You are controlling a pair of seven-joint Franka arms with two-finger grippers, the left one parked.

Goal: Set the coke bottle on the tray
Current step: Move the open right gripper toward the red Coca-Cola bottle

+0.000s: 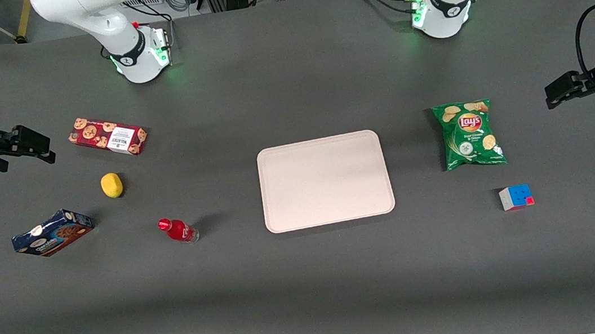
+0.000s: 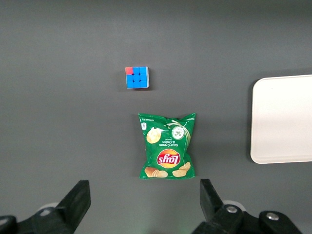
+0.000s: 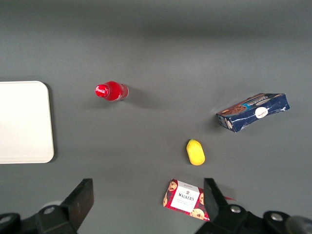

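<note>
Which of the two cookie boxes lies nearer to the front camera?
The blue cookie box; the red cookie box lies farther back, closer to the open gripper.

Right arm parked at my working end of the table, gripper empty.

I see the right arm [image 1: 105, 31] rising from its base near the table's farther edge, arching up out of the front view and coming back in at the working-arm end. There its gripper [image 1: 45, 149] hangs above the tabletop edge, pointing straight down at the table. From the wrist camera I have both fingers [image 3: 80, 200] spread wide apart, nothing between them, looking straight down on the surface well above it.
</note>
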